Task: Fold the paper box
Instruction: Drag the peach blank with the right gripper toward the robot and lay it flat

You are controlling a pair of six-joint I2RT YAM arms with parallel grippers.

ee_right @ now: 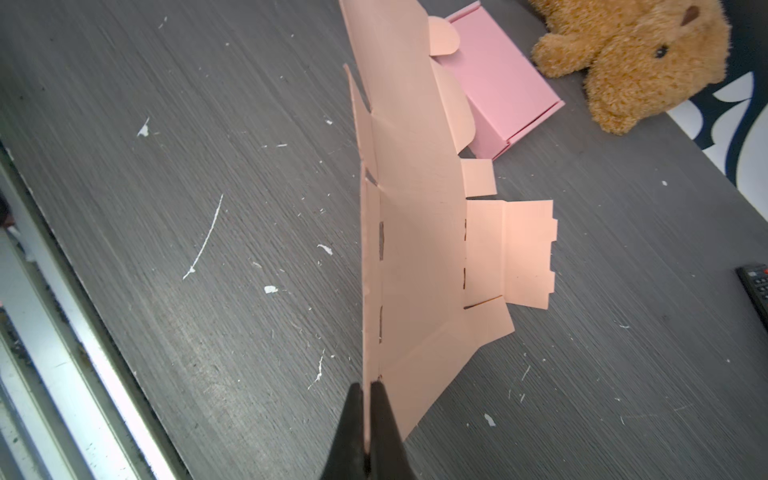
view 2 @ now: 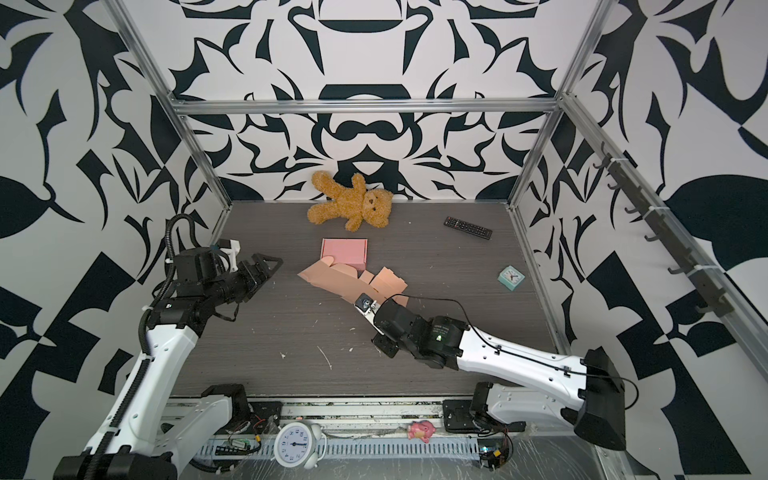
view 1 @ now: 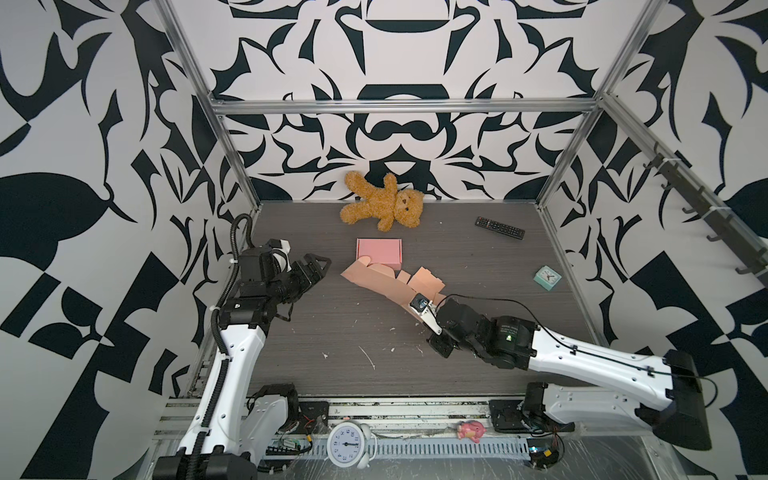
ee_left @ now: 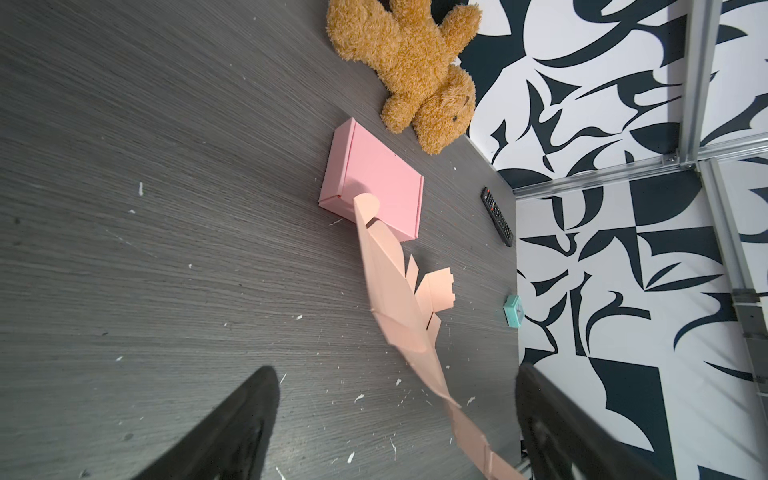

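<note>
The paper box (view 1: pixel 384 279) was not yet a box. It was a flat, peach-coloured cut sheet lying across the middle of the surface (view 1: pixel 332 332), and in both top views its long axis ran from 10 o'clock to 4 o'clock. We held it at its 4 o'clock end with the right end effector (ee_right: pixel 365 390), whose jaws were pressed together on a narrow side strip of the sheet, near a corner. The right wrist view suggested why the hold was there. With this strip pinched, the main panel stood tilted up on one long edge, while the flaps on its other side rested on the surface.

The left end effector (view 1: pixel 316 271) hovered at 9 o'clock of the sheet and apart from it, with its jaws wide, holding nothing and pointing toward the sheet. We think it was only waiting with its jaws open.

At 12 o'clock of the sheet lay a finished pink box (view 1: pixel 379 252), closed. A rounded tab of the sheet overlapped it in the views, and we could not tell if they touched. A teddy bear (view 1: pixel 384 203) lay further at 12 o'clock and a remote control (view 1: pixel 499 227) at 2 o'clock, both well apart from the work. In our judgement the folding was only at its beginning.
</note>
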